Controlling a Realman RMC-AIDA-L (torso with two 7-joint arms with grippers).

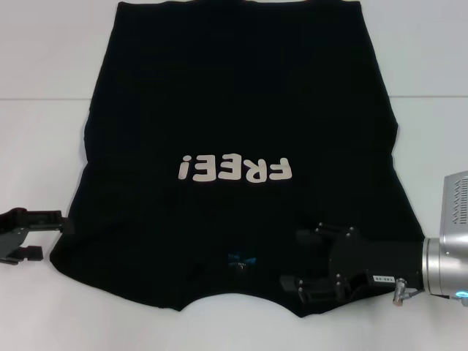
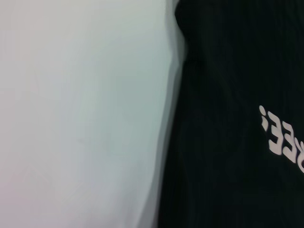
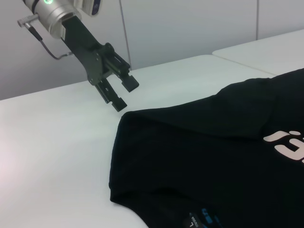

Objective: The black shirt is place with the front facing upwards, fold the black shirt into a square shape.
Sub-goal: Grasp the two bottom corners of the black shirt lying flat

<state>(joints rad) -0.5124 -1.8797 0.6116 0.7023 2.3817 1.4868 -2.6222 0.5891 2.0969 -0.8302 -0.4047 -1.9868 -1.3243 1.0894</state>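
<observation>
While flat, black shirt (image 1: 241, 110) under right hand (image 1: 303, 263).

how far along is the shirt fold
Barely begun. The black shirt lies flat, "FREE!" lettering up, unfolded. The open left gripper sits at one edge; the open right gripper is over the collar-side corner. Every fold remains.

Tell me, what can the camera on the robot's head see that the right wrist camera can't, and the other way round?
Only the head view shows the right gripper, open over the near right part of the black shirt, plus the whole spread shirt and its full "FREE!" lettering. Only the right wrist view shows the wall behind the table. Both share the shirt, the blue neck label, and the left gripper, open beside the shirt's left edge.
</observation>
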